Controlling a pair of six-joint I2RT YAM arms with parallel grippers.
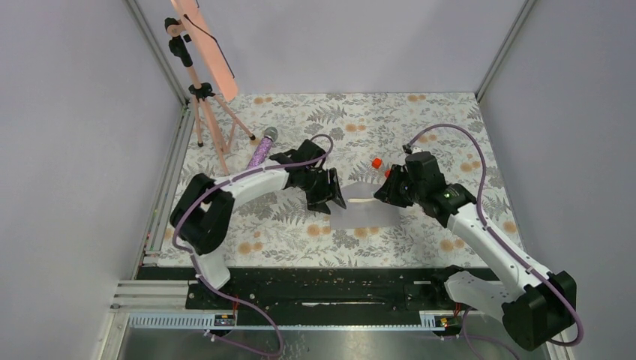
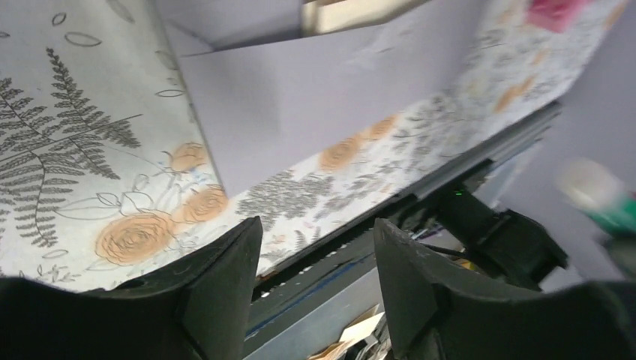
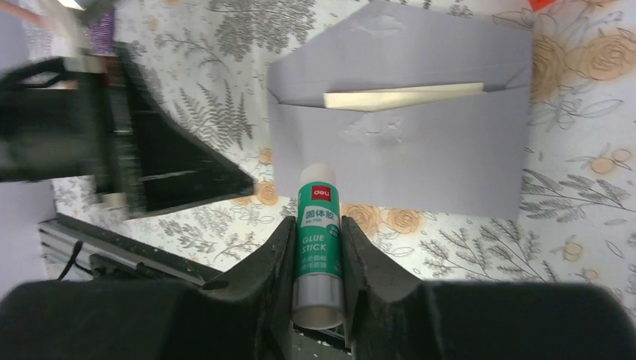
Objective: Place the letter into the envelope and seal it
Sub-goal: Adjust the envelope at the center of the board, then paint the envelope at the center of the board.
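The envelope [image 3: 405, 161] is laid flat on the floral counter [image 1: 435, 127], flap opened, with the letter [image 3: 405, 97] tucked inside and only a cream strip shown. A green glue stick [image 3: 319, 247] is grasped in the right pincer [image 3: 315, 229]. The left pincer [image 2: 319, 247] is held released and empty, just beside the envelope's left edge.

The envelope [image 1: 365, 216] lies flat on the tabletop [image 1: 442, 120] near the middle, between the two tools. The left tool [image 1: 335, 196] is just beside its left end and the right tool [image 1: 382, 191] by its right end. The letter [image 3: 405, 97] sits in the envelope, with a strip showing at the far-side opening. A glue stick [image 3: 319, 247] is clamped in the right tool, its tip close to the envelope. Small red objects lie behind the envelope. A microphone [image 1: 262, 148] lies behind the left arm, and a tripod [image 1: 206, 97] stands in the far left corner.
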